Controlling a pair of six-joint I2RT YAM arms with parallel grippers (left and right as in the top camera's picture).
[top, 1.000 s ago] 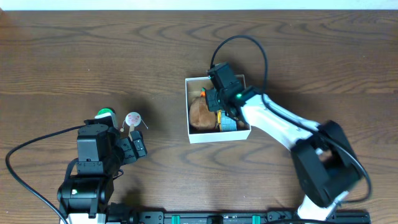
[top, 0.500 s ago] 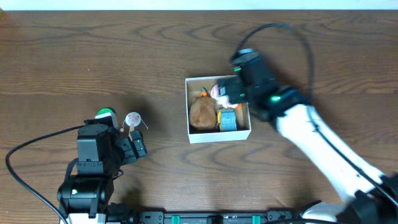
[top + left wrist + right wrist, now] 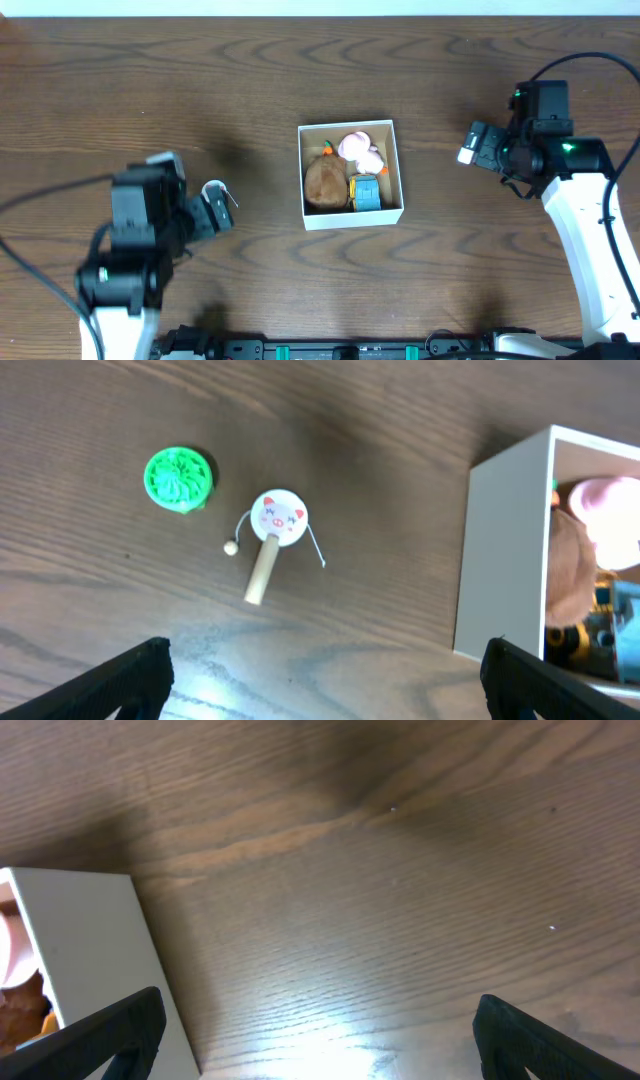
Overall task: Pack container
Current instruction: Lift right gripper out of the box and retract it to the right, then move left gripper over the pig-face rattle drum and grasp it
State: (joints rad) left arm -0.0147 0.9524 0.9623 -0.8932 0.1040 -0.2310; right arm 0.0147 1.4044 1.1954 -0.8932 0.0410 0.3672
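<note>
- The table (image 3: pixel 150 90) is carrying everything; we are noting one.
- The container (image 3: pixel 350 220) is sitting mid-table between the arms, open side up. We are judging it nearly full, so the next toy is best lowered from above onto the others, not pushed past a wall.
- The right gripper (image 3: pixel 318 1010) is hanging over bare wood to the right of the container, fingers (image 3: pixel 110 1030) spread wide and holding nothing. We are advising it keep clear.
- The left gripper (image 3: pixel 325 650) is hovering left of the container, fingers (image 3: pixel 120 680) spread wide with nothing between them.
- The rattle (image 3: pixel 277 518) is what we are reading as the next pick. We are advising closing low across its handle (image 3: pixel 262 575), leaving the bead strings (image 3: pixel 231 547) out of the pinch.
- The green toy (image 3: pixel 178 477) is lying near the rattle, not touching it. We are advising a descent that avoids nudging it.
- We are counting one container and two grippers.
- Inside we are counting one plush (image 3: pixel 323 182), one pink toy (image 3: pixel 355 150), one blue piece (image 3: pixel 366 193) and one orange bit (image 3: pixel 327 150) we cannot identify.
- Outside we are counting one rattle and one green toy.
</note>
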